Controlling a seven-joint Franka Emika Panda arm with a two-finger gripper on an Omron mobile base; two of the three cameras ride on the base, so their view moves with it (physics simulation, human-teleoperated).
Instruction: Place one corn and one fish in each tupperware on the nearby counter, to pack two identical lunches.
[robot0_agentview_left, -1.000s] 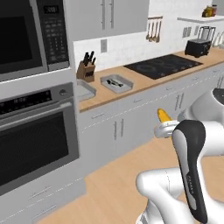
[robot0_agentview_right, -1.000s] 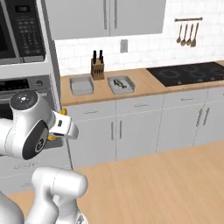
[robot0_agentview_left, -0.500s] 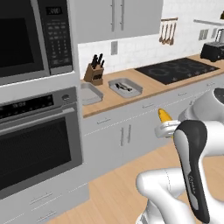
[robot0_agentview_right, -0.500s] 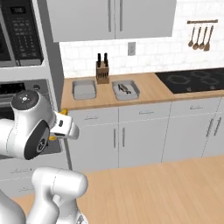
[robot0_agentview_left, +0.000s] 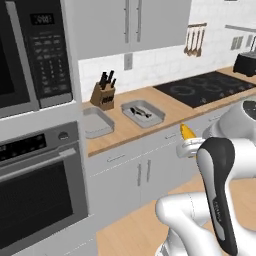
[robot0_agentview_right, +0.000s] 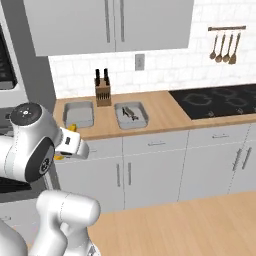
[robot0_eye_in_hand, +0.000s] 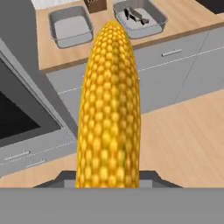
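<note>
Corn (robot0_eye_in_hand: 109, 105) sat clenched in the claw (robot0_agentview_left: 186, 145); ahead of it lay the empty tupperware (robot0_eye_in_hand: 70, 26), then the fish-holding one (robot0_eye_in_hand: 159, 19). The counter (robot0_agentview_right: 160, 112) had drawn closer, so placing looked near.

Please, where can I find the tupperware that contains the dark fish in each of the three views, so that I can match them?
Left base view: the tupperware with the fish sits centre, right of the knife block.
Right base view: upper centre, right of the block.
Hand view: top right, beyond the corn.
Shared landmark: the knife block.
</note>
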